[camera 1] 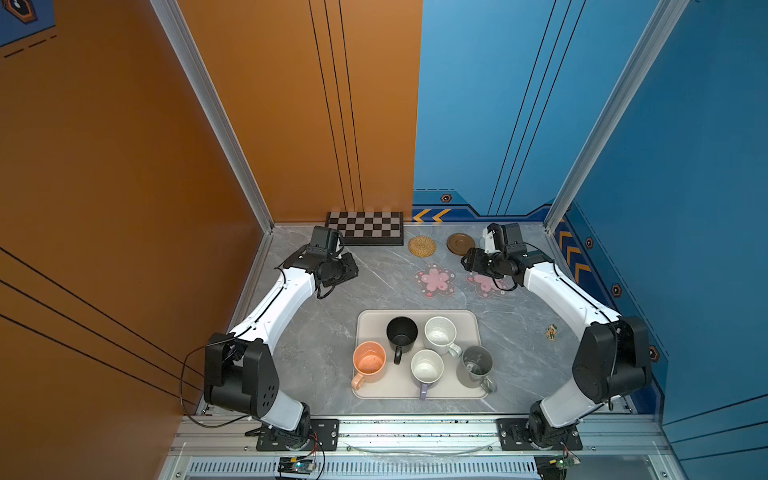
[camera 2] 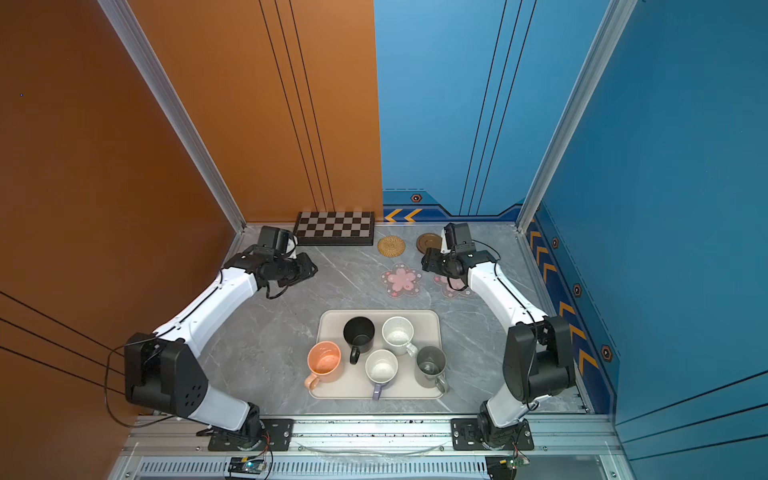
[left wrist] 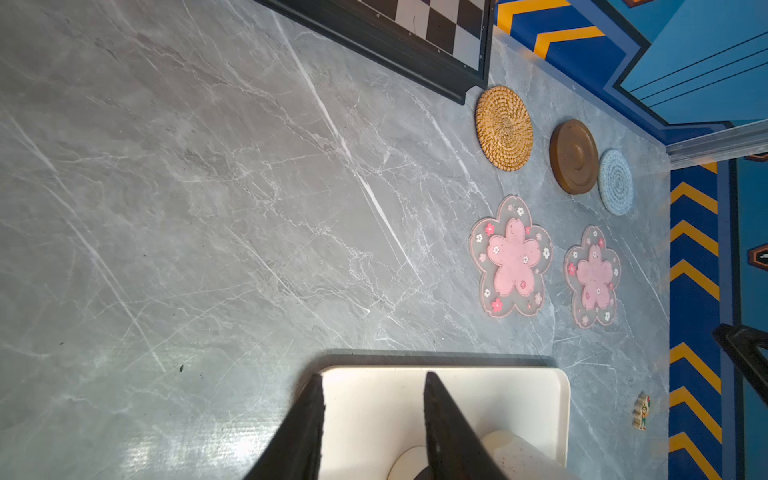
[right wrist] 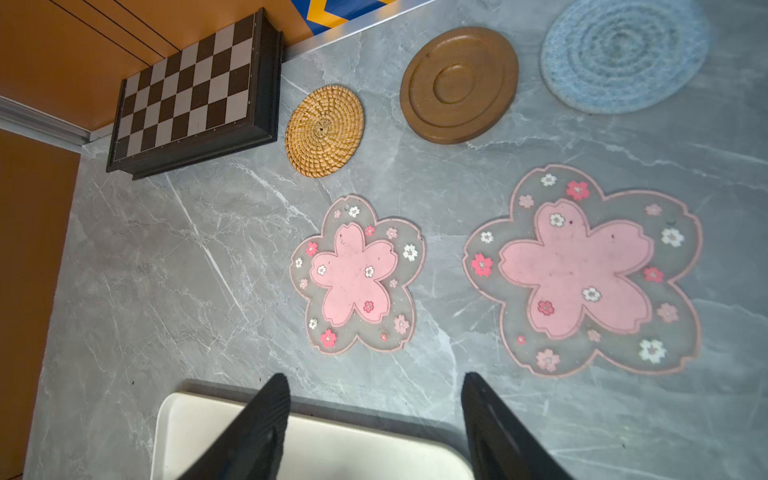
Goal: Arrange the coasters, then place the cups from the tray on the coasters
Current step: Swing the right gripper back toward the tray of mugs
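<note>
My left claw (left wrist: 373, 376) is part open and empty, up over the table (camera 1: 316, 332) near the chessboard (camera 1: 365, 227). My right claw (right wrist: 376, 376) is open wider, also empty, by the right pink coaster (right wrist: 582, 270). Back right in a row are the rattan coaster (camera 1: 422, 246), wooden coaster (camera 1: 460, 242) and blue coaster (right wrist: 623, 54). The left pink coaster (camera 1: 434, 280) is just in front. On the tray (camera 1: 374, 320), front centre, all upright, are the black cup (camera 1: 401, 332), peach cup (camera 1: 369, 361), white cup (camera 1: 439, 330), lavender cup (camera 1: 427, 365) and grey cup (camera 1: 477, 365).
</note>
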Action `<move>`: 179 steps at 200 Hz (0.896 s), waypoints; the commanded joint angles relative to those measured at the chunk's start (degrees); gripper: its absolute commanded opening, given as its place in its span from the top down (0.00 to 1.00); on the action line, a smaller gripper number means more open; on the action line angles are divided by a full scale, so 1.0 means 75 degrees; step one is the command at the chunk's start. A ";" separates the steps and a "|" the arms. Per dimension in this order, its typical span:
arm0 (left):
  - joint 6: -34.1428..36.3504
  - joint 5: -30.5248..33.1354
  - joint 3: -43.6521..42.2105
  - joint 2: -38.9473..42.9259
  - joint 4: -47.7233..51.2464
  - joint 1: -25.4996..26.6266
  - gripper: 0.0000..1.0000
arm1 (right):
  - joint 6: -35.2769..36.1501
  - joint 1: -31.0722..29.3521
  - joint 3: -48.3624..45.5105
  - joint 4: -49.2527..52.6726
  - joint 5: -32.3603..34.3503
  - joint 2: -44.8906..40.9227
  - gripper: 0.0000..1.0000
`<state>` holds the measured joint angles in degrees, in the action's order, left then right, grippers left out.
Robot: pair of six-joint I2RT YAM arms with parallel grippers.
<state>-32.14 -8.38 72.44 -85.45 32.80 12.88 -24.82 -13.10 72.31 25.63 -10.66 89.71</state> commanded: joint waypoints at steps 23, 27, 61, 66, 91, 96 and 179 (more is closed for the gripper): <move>0.0377 0.0390 -0.0643 0.0816 0.0073 0.0161 0.57 | 0.0186 -0.0084 -0.1072 0.0517 0.0331 -0.1690 0.26; 0.0391 0.0428 -0.0731 0.0880 0.0069 0.0176 0.57 | 0.0206 -0.0095 -0.1161 0.0555 0.0365 -0.1820 0.25; 0.0466 0.0699 -0.1304 0.1458 0.0069 0.0373 0.57 | 0.0488 -0.0248 -0.1516 0.1235 0.0647 -0.2666 0.25; 0.0474 0.0721 -0.1375 0.1554 0.0069 0.0401 0.57 | 0.0485 -0.0284 -0.1592 0.1274 0.0637 -0.2784 0.25; 0.0274 0.0853 -0.1637 0.1871 0.0096 0.0436 0.57 | 0.0410 -0.0495 -0.1971 0.1475 0.0787 -0.3486 0.25; 0.0220 0.0851 -0.1660 0.1898 0.0102 0.0428 0.57 | 0.0384 -0.0524 -0.2035 0.1553 0.0831 -0.3613 0.25; -0.0108 0.0599 -0.1702 0.1751 0.0108 0.0661 0.57 | -0.0035 -0.1116 -0.2681 0.2984 0.1536 -0.5504 0.25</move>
<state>-31.53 -4.03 60.69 -71.79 32.88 16.86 -23.92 -20.18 52.77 41.85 -2.24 51.11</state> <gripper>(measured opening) 0.430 0.746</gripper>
